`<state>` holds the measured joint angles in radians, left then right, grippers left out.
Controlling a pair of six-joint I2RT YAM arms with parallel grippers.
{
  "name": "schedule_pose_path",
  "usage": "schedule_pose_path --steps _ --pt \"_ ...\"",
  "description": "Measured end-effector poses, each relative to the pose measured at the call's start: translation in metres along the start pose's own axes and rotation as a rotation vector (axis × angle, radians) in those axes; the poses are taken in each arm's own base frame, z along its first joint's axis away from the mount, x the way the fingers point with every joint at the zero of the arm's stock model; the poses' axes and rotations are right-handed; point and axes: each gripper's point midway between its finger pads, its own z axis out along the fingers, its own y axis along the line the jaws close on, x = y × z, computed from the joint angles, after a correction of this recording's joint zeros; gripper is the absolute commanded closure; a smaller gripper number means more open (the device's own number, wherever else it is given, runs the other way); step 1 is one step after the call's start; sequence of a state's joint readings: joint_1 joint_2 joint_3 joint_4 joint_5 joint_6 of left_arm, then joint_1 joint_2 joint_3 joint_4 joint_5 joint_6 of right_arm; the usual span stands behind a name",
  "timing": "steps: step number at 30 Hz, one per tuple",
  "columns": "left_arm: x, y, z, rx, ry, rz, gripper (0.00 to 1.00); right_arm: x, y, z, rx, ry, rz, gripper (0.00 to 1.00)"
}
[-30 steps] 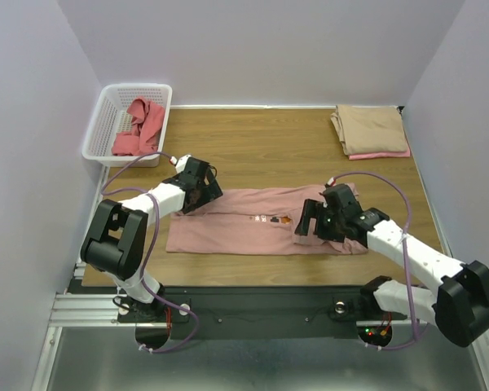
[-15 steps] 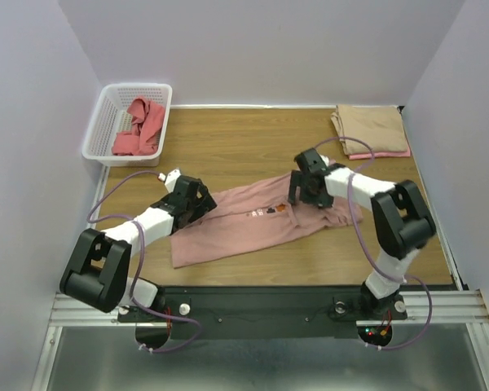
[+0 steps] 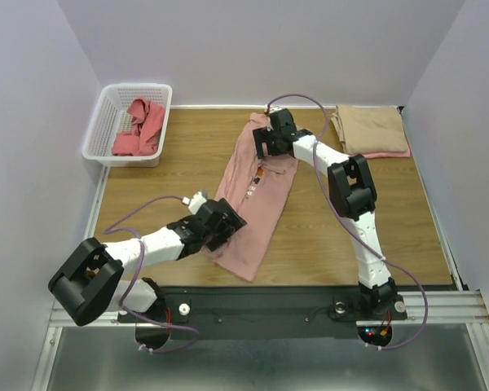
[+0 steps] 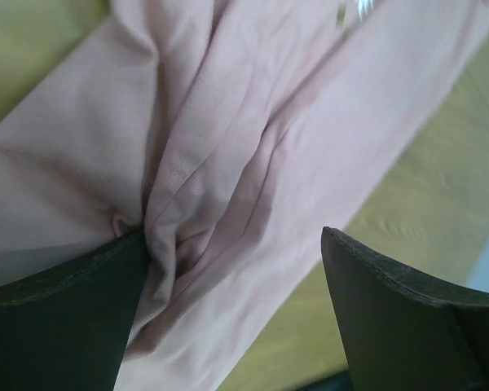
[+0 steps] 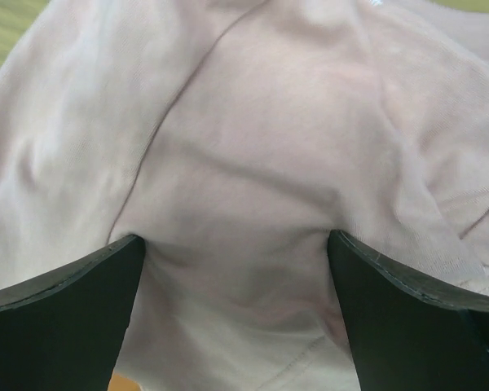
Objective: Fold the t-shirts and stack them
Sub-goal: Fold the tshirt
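Left gripper (image 3: 226, 223) atop pink t-shirt (image 3: 257, 202)

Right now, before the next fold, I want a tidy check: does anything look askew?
Yes. The pink shirt lies slanted across the table, rumpled and bunched lengthwise rather than flat, unlike the neatly folded stack at the far right corner.

Right of the right tool (image 3: 269, 140) stood the folded stack (image 3: 372, 129); beyond the left tool (image 3: 226, 223), bare bench (image 3: 163, 181) was free.
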<state>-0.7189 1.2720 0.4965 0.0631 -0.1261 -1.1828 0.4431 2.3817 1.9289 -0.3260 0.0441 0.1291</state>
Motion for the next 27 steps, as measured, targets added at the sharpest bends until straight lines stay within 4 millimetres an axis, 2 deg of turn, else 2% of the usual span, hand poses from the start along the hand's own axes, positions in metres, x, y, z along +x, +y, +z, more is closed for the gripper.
schedule_pose_path --steps 1,6,8,11,16,20,24,27 --pt "0.019 -0.006 -0.005 0.019 0.047 -0.019 0.02 -0.006 0.004 0.006 -0.021 -0.015 -0.025 0.0" --pt "0.086 -0.025 -0.024 0.061 0.216 -0.042 0.02 -0.045 0.019 0.041 -0.097 -0.127 -0.074 0.0" --pt "0.102 -0.032 -0.028 0.064 0.252 -0.042 0.02 -0.059 0.026 0.051 -0.129 -0.169 -0.065 0.0" --pt "0.121 -0.043 -0.028 0.061 0.288 -0.033 0.02 -0.066 0.034 0.057 -0.174 -0.189 -0.037 0.0" --pt "0.129 -0.053 -0.027 0.041 0.292 0.003 0.02 -0.068 0.033 0.055 -0.201 -0.187 -0.028 0.0" --pt "0.13 -0.064 -0.041 -0.001 0.28 0.083 0.02 -0.065 0.03 0.049 -0.194 -0.173 -0.036 0.0" --pt "0.113 -0.078 -0.059 -0.016 0.216 0.126 0.02 -0.055 0.025 0.031 -0.179 -0.114 -0.031 0.0" --pt "0.091 -0.071 -0.08 -0.04 0.153 0.127 0.02 -0.054 0.023 0.003 -0.174 -0.082 -0.018 0.0"
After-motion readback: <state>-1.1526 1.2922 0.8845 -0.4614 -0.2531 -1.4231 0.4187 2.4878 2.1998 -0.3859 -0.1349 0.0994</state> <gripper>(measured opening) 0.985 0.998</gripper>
